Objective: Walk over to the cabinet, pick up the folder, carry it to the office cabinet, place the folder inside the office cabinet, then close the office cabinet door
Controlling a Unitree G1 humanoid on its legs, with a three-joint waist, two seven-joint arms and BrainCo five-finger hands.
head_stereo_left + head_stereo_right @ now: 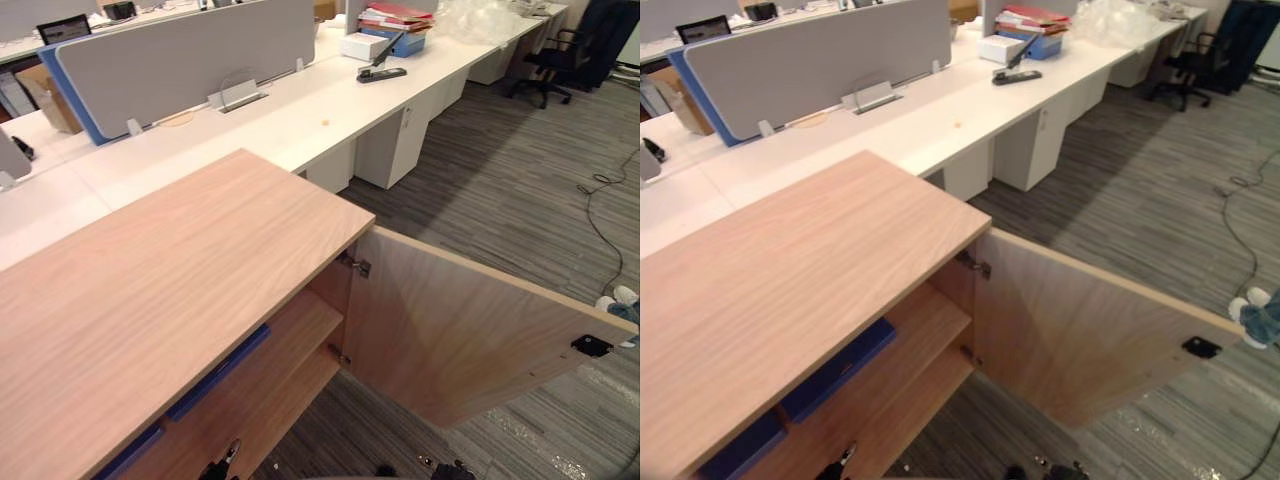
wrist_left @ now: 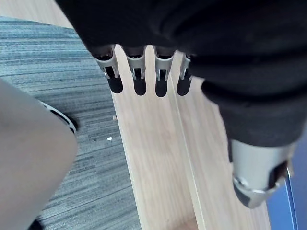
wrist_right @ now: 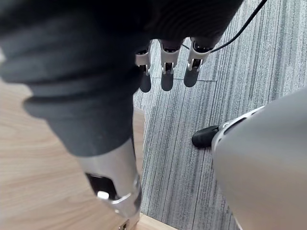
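You're looking at grey striped carpet (image 1: 500, 180) stretching past a long white desk (image 1: 300, 120); a grey divider screen (image 1: 180, 60) is standing on it, a black office chair (image 1: 552, 62) sitting beyond.

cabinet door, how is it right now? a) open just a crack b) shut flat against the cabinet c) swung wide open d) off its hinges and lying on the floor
C: the door stands swung far out from the cabinet, leaving the blue folder inside in plain view.
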